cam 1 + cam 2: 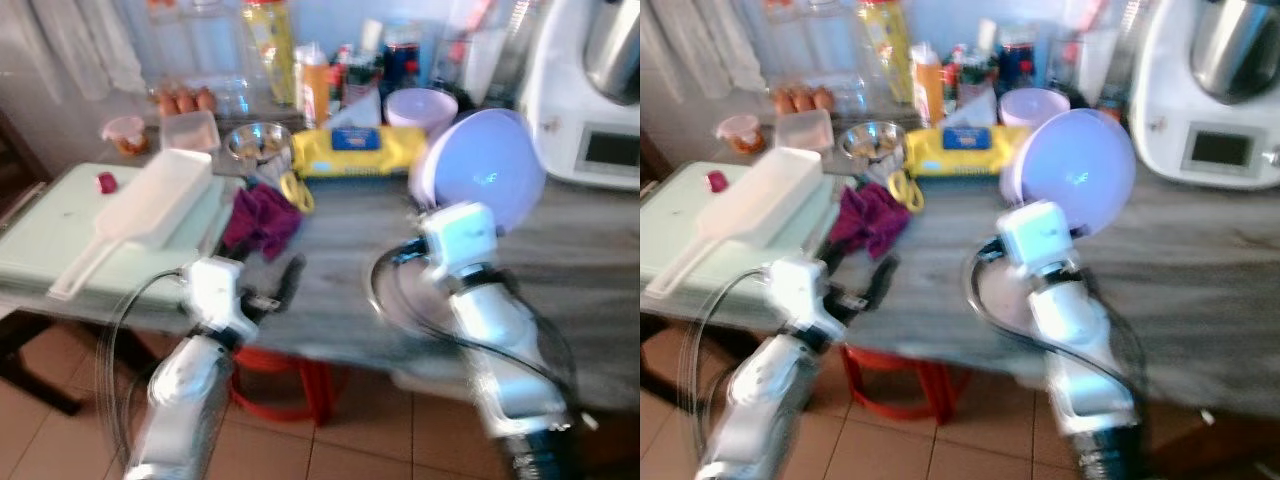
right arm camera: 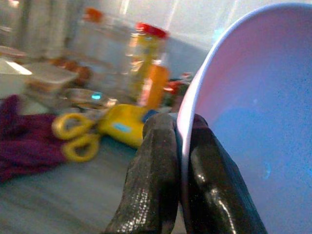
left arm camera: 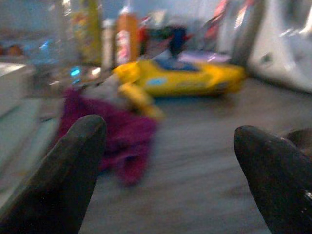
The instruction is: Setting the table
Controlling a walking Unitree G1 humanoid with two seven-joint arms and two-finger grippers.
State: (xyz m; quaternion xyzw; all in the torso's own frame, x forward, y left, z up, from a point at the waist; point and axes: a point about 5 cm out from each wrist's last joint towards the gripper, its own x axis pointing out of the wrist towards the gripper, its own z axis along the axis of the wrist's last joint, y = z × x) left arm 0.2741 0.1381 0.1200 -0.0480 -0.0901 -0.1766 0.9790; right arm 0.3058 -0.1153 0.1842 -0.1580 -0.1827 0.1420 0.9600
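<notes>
Grey wood-grain table: right gripper pinches round lilac bowl.

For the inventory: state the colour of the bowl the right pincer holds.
Pale lilac bowl, clearest in the right wrist view, rim pinched by the right pincer.

Lilac bowl, yellow packet, purple cloth.

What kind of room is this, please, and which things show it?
Most likely a home kitchen: a cluttered counter holding a white kitchen machine, bottles and jars and eggs. The right gripper holds a lilac bowl there.
</notes>
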